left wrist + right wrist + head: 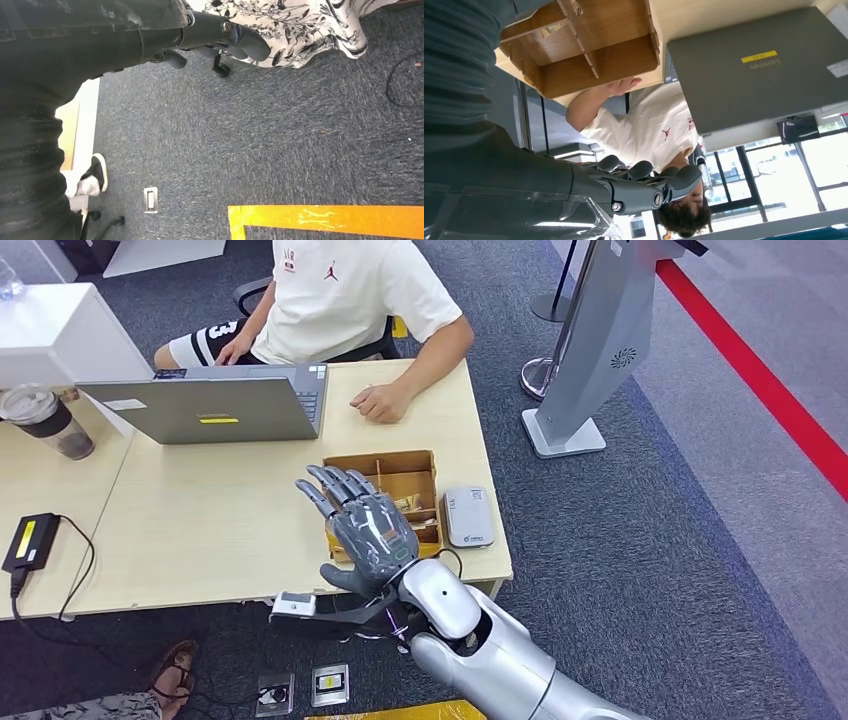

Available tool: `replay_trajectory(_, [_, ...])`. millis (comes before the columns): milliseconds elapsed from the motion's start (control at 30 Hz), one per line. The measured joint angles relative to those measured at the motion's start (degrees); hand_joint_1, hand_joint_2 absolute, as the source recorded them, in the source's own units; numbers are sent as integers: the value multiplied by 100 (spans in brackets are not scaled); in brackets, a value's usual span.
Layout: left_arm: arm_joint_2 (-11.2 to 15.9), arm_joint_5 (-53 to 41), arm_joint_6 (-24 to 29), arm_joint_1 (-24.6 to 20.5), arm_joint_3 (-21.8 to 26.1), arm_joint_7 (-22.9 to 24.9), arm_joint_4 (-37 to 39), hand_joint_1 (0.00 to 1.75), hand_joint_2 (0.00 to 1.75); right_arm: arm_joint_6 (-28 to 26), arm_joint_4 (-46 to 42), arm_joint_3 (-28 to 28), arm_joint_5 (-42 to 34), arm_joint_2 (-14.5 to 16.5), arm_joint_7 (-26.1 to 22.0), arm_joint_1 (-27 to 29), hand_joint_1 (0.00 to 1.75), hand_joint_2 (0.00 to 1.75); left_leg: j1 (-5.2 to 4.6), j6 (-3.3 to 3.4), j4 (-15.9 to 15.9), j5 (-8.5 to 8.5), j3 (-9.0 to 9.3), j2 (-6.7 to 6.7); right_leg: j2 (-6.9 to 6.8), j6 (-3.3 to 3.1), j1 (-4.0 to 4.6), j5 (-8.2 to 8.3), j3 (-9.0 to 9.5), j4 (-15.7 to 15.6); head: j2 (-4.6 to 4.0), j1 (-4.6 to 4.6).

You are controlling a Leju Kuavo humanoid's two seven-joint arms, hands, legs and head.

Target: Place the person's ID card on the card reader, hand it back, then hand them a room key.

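The right hand (365,530) is empty, fingers spread, above the front left part of the wooden box (405,480); the card reader (468,516) lies right of the box on the table (200,530). Left hand (220,32): state indeterminate.

laptop (759,75) lid: "Lenovo", beside a yellow sticker too small to read | person's white shirt (340,295): red Jordan jumpman logo | black shorts (205,340): white "3" | card reader (468,516): print unreadable
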Motion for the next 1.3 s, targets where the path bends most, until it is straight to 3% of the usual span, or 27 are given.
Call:
replay_trajectory(533, [-24,84,10,2,38,0,0,0,175,-648,1556,242,93,366,417,-482,0,175,0,0,1,0,1,0,1,0,-1,0,-1,0,0,0])
replay_trajectory(1300, [-23,202,137,12,36,4,0,0,175,-507,2076,-13,131,231,895,-507,0,175,0,0,2,0,4,2,3,0,-1,0,-2,-1,0,1])
